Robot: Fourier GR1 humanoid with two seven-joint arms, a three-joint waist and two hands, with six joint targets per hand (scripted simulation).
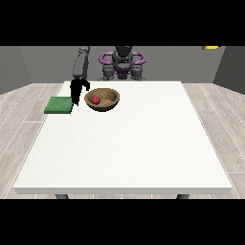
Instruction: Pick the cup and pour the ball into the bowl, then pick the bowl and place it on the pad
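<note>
My white bench (129, 153) fills most of the scene, a broad square slab with a thin pale edge along its near side. Two dark legs (61, 196) show just beneath that edge, one toward each corner. Around it runs a floor (21, 110) of light grey-brown wooden planks. Behind me stand plain grey walls (43, 62), darker at the right. The yellow cup shows at the top right.

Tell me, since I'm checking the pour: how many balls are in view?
1. The red ball lies inside the bowl, left of its middle. No other shows, though the bowl's near wall could hide one.
</note>
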